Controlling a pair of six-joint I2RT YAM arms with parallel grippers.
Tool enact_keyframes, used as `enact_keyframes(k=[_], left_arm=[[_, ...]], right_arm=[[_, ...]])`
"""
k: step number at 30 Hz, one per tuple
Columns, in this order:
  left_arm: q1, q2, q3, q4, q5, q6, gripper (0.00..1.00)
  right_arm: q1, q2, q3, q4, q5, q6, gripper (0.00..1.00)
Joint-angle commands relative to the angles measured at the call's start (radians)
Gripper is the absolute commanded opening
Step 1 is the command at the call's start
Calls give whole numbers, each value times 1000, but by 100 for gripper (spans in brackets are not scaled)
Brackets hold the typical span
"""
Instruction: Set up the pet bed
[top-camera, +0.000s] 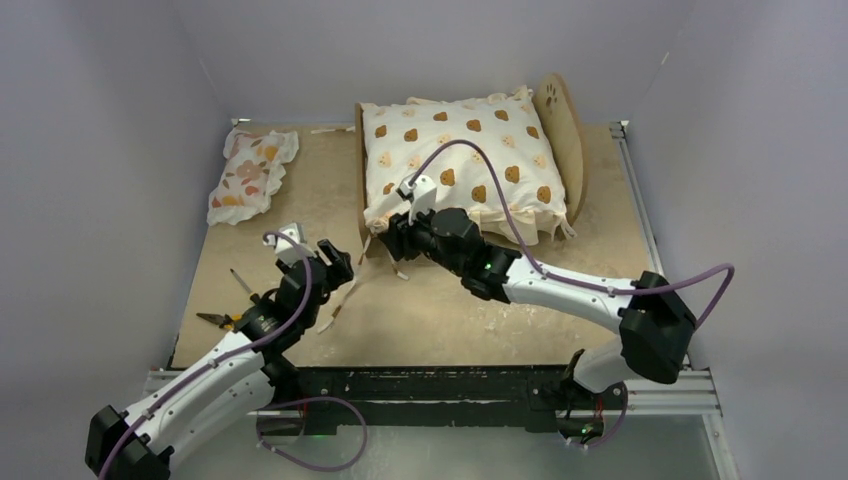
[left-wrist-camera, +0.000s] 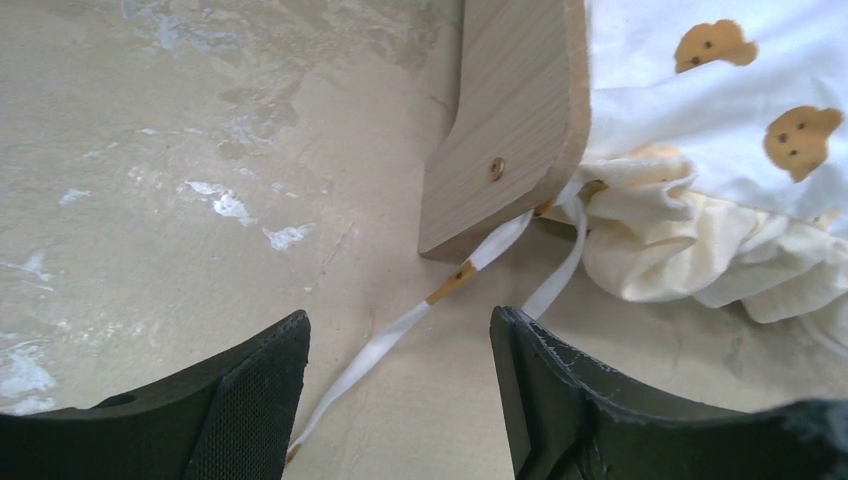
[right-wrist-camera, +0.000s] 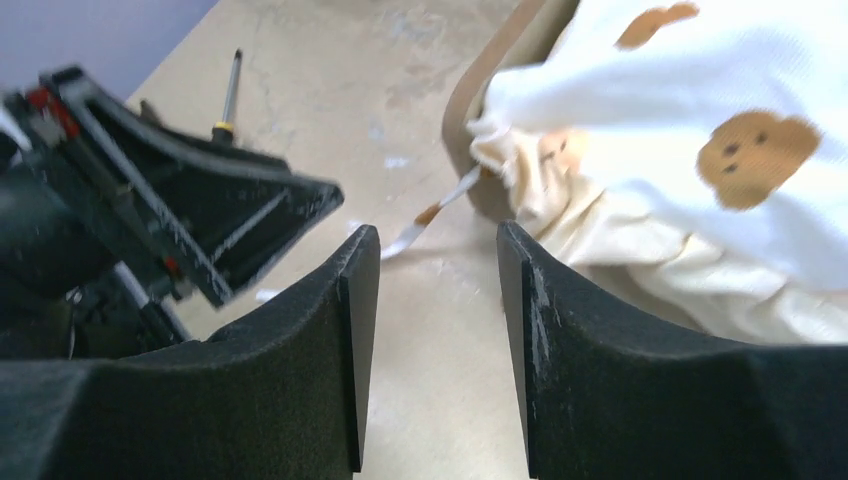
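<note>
While the light-wood, paw-print pet bed (top-camera: 565, 140) sits upper centre holding the cream bear-print cushion (top-camera: 460, 160), the left gripper (top-camera: 338, 264) and right gripper (top-camera: 392, 236) gape empty beside its white ribbon tie (left-wrist-camera: 380, 345), which could snag and drag it askew.

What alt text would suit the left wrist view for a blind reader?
The left tool hangs open over a white ribbon tie lying on the table, which runs up to the wooden corner of the pet bed. A ruffled bear-print cushion lies at right.
</note>
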Motion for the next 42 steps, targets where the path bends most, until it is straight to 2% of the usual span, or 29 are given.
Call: enact_keyframes(k=[1, 7, 23, 25, 30, 32, 42], left_arm=[[6, 25, -19, -2, -35, 55, 66], [8, 14, -75, 58, -15, 83, 66], [6, -15, -89, 51, -28, 87, 66], [7, -19, -89, 49, -30, 87, 66], [6, -24, -91, 44, -33, 85, 66], [7, -24, -92, 44, -33, 85, 66], [7, -18, -91, 47, -35, 87, 66]], right_arm=[[-30, 67, 102, -95, 76, -52, 48], [-44, 157, 183, -98, 51, -69, 42], [-59, 249, 255, -72, 31, -87, 35], [-59, 248, 259, -74, 26, -90, 30], [-59, 228, 257, -98, 14, -86, 7], [-59, 210, 256, -111, 18, -81, 0], [-44, 173, 235, -243, -143, -25, 0]])
